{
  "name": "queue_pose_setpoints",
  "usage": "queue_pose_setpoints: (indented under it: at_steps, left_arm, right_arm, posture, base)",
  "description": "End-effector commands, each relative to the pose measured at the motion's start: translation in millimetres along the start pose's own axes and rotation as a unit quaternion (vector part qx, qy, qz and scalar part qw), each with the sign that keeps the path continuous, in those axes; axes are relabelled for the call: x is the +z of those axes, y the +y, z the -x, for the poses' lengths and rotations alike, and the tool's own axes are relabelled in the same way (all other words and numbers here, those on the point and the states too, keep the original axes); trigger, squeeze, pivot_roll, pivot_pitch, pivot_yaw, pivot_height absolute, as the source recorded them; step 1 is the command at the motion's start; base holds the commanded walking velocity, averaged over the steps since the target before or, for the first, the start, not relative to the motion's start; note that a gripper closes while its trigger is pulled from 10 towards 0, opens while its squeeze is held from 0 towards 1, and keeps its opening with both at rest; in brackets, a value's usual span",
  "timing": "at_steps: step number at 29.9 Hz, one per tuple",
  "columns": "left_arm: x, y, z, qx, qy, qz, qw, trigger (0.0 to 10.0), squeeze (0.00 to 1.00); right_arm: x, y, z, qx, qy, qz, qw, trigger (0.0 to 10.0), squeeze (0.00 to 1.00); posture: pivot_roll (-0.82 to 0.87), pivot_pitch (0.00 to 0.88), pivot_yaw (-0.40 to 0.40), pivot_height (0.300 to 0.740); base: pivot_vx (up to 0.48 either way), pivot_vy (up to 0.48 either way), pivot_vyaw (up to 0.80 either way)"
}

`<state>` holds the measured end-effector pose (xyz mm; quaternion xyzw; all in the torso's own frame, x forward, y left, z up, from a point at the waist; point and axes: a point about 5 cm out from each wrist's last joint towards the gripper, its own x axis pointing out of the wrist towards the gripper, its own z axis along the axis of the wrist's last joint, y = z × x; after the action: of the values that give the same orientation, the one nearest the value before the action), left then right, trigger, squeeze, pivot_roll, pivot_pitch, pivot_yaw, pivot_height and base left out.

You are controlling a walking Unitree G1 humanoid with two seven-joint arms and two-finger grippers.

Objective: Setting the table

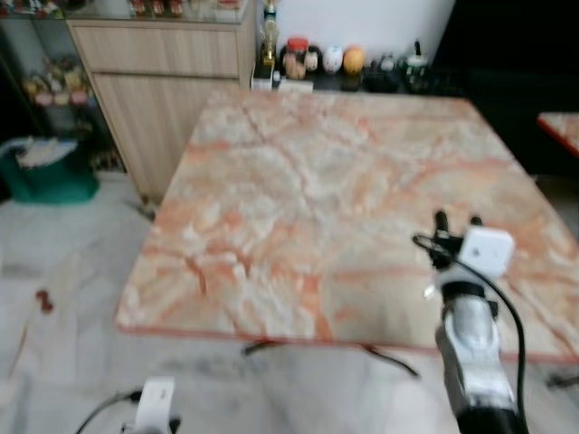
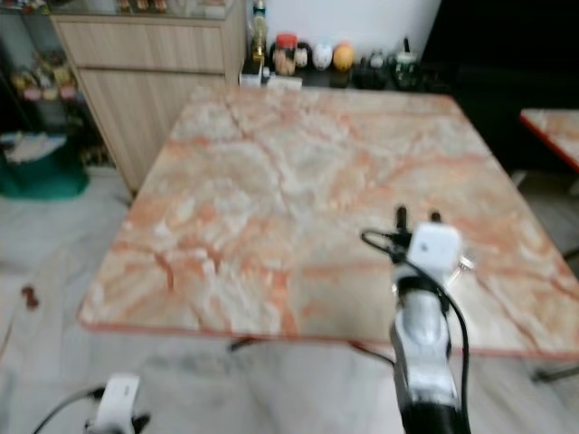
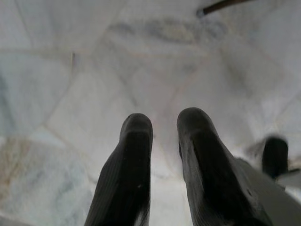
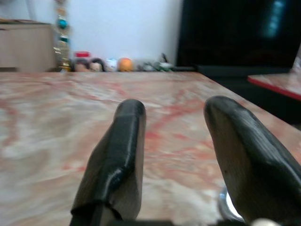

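The table (image 1: 298, 181) has a bare pink-and-orange marble top. My right gripper (image 1: 458, 220) hovers low over its front right part, open, with nothing between its fingers (image 4: 124, 141). Close beside the gripper, a small shiny metal thing (image 4: 227, 205) lies on the marble; I cannot tell what it is. My left arm hangs low at the front left, off the table. Its gripper (image 3: 163, 120) is open with a narrow gap and points down at the pale marble floor.
A wooden cabinet (image 1: 163, 81) stands at the table's far left corner. Jars and bottles (image 1: 335, 61) line a dark shelf behind the far edge. A green basin (image 1: 50, 172) sits on the floor at left. Another table's corner (image 1: 563, 127) juts in at right.
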<state>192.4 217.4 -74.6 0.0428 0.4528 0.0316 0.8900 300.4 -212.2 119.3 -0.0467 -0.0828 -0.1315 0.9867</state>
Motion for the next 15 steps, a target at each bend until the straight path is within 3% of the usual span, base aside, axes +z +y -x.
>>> queue_pose_setpoints:
  at_steps: [1,11,13,15]
  left_arm:
    - [0,-10.0,-0.9,-0.013,0.004,0.003,1.0,10.0,0.0]
    - [-2,-9.5,-0.6,-0.012,0.007,-0.001,1.0,10.0,0.0]
    - [-3,-9.4,-0.5,-0.012,0.009,-0.001,1.0,10.0,0.0]
    - [-3,-9.6,-0.5,-0.012,0.01,-0.002,1.0,10.0,0.0]
  right_arm:
    - [-1,-13.1,1.2,-0.023,0.008,-0.004,1.0,10.0,0.0]
    - [-6,-19.9,6.7,-0.111,0.088,-0.058,0.988,10.0,0.0]
    - [-11,-21.9,11.0,-0.136,0.129,-0.07,0.98,10.0,0.0]
    - [-20,-24.4,18.8,-0.178,0.186,-0.107,0.96,10.0,0.0]
  posture:
    - [-0.03,0.0,-0.039,0.74]
    - [-0.03,0.0,-0.037,0.74]
    - [-0.04,0.0,-0.035,0.74]
    - [-0.04,0.0,-0.032,0.74]
  base:
    - [0.0,0.0,0.0]
    - [0.0,0.0,0.0]
    - [0.0,0.0,0.0]
    - [0.0,0.0,0.0]
